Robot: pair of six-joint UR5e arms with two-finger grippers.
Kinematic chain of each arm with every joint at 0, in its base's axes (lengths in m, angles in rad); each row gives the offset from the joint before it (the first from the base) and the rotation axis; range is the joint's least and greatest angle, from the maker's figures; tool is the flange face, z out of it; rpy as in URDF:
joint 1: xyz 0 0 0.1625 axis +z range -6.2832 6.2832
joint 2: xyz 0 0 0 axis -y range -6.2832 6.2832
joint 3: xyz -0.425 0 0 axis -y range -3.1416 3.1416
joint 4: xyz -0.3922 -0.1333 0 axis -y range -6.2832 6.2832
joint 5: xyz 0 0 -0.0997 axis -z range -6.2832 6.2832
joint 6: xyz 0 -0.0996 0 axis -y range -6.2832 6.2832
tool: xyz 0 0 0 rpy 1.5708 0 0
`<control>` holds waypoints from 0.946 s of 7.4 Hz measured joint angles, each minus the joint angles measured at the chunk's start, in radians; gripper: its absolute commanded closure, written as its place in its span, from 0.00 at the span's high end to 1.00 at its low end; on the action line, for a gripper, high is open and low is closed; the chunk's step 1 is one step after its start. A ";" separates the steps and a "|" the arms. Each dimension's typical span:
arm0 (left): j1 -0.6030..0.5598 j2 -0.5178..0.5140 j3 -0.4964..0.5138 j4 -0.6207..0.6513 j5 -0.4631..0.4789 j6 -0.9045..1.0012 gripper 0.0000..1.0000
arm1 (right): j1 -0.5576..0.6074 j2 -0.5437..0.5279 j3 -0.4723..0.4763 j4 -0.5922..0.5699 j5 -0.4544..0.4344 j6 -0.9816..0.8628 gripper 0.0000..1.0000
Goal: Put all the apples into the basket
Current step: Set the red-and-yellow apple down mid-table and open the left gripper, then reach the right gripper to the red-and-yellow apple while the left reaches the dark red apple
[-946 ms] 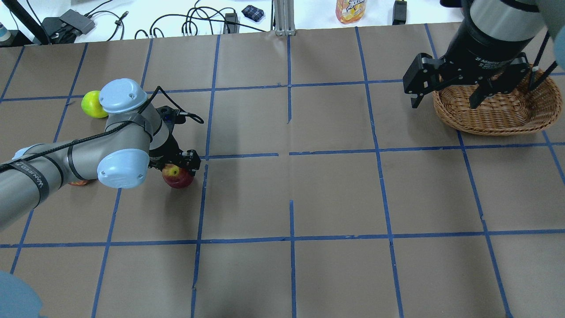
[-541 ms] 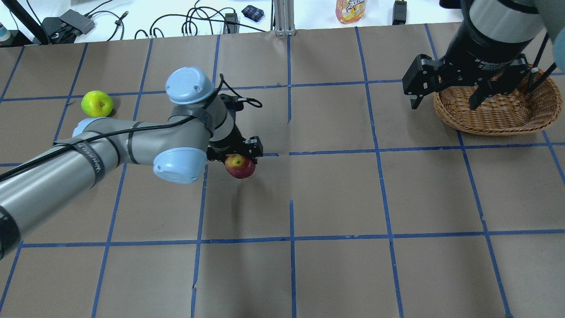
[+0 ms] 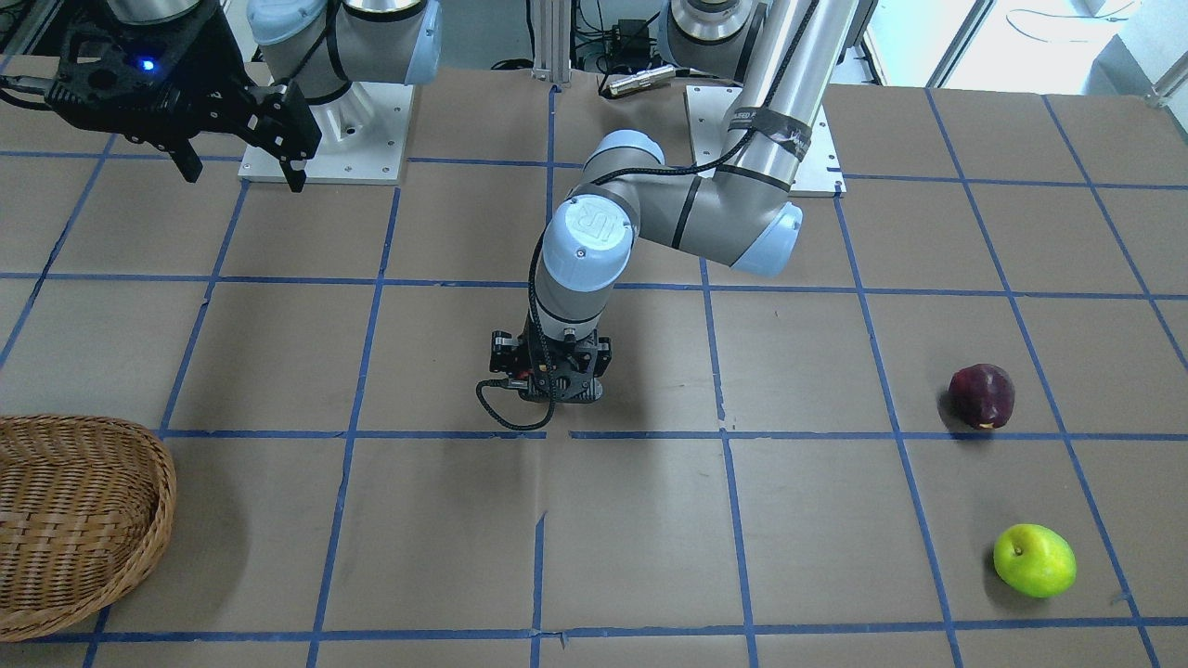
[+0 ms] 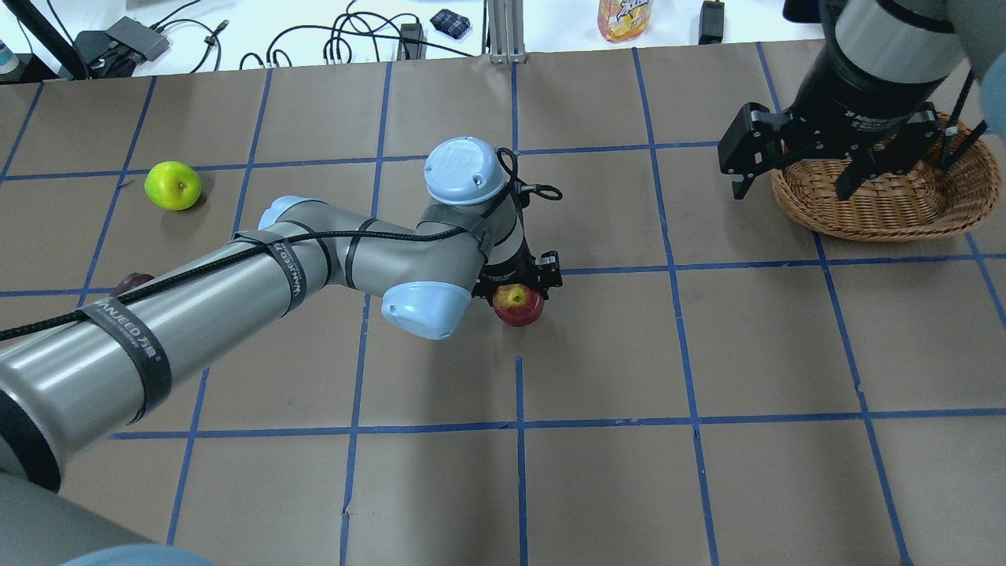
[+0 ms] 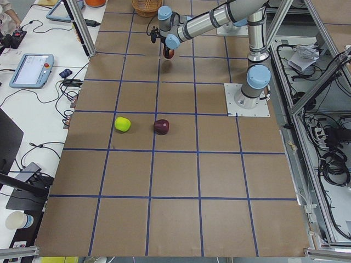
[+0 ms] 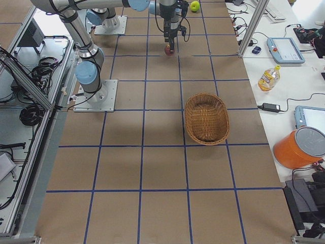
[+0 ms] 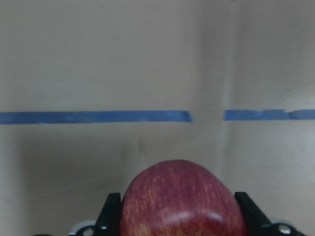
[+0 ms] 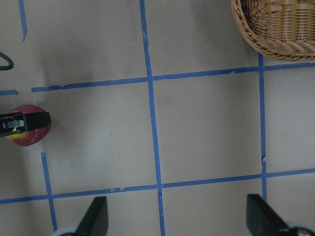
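My left gripper [image 4: 519, 292] is shut on the red apple [image 4: 518, 306], which has a yellow stem patch, and holds it just above the table's middle. The apple also shows between the jaws in the left wrist view [image 7: 182, 201] and in the right wrist view [image 8: 27, 132]. The dark maroon apple [image 3: 982, 395] and the yellow-green apple [image 3: 1034, 559] lie on the table's left part. The yellow-green apple also shows in the overhead view [image 4: 173, 185]. The wicker basket [image 4: 888, 228] stands at the far right. My right gripper [image 4: 792, 179] hangs open and empty over bare table, short of the basket.
Brown paper with a blue tape grid [image 4: 519, 417] covers the table. Cables, a drink bottle [image 4: 625, 17] and small devices lie on the white bench beyond the far edge. My left arm [image 4: 236, 299] stretches across the left half and partly hides the maroon apple in the overhead view.
My left arm has swung to the right with the red apple, from the left part of the table to its middle. My right gripper has hardly moved.
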 measured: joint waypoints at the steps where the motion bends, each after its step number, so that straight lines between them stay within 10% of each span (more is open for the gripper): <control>1: 0.000 -0.001 0.006 0.012 0.002 0.002 1.00 | 0.000 0.000 0.000 -0.006 0.000 0.000 1.00; 7: 0.439 0.168 0.012 -0.161 0.140 0.682 1.00 | 0.020 0.138 0.056 -0.088 0.021 0.118 1.00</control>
